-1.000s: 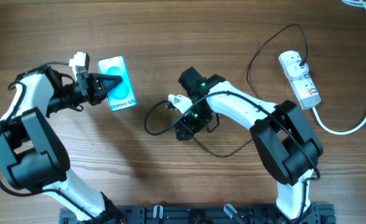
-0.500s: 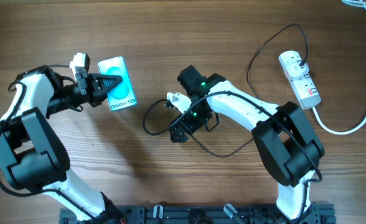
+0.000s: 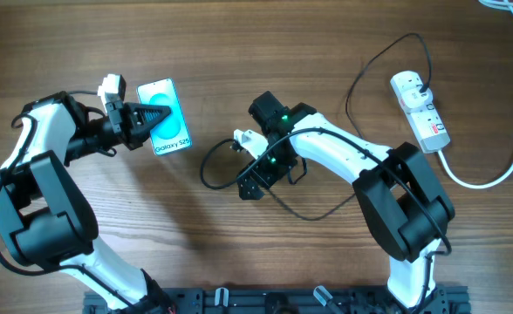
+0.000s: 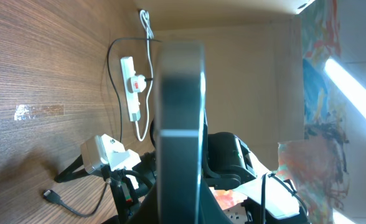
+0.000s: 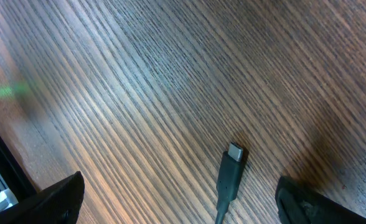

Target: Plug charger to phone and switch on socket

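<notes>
The phone is held well above the left of the table, screen up, with a teal oval and "Galaxy S25". My left gripper is shut on it from the left. In the left wrist view the phone stands edge-on between the fingers. The charger cable runs from the socket and loops to mid-table. My right gripper is open over its end. In the right wrist view the metal-tipped plug lies flat on the wood between the two open fingertips, untouched.
A thick white cord leaves the socket toward the right edge. The socket also shows far off in the left wrist view, with the plug end on the wood. A black rail runs along the table's front edge.
My right gripper has shifted slightly left and toward the front over the cable end, then stopped. The left gripper and the phone have not moved.
</notes>
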Motion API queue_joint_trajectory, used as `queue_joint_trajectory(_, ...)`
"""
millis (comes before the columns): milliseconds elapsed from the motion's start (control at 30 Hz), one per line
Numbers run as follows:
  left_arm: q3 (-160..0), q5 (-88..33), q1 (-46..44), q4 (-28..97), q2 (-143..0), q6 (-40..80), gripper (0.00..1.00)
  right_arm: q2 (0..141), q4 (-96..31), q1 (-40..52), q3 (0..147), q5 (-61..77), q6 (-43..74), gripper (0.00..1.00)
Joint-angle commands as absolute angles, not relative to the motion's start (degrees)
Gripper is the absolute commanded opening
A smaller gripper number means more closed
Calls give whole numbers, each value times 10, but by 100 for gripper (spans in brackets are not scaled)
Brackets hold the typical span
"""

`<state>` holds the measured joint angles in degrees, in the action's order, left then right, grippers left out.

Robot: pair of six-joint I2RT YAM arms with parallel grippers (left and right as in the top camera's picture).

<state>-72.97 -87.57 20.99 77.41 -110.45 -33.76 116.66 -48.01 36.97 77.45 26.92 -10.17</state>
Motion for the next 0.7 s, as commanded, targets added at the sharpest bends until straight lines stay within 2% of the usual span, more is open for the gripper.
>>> queue_joint_trajectory(0, -731, -903, 210, 776, -1097, -338, 4, 1191, -476, 367, 762, 218, -101, 100)
queue_joint_trajectory(667, -731, -858, 210, 799, -1097, -338, 4, 1191, -461, 367, 762, 175, -103, 100)
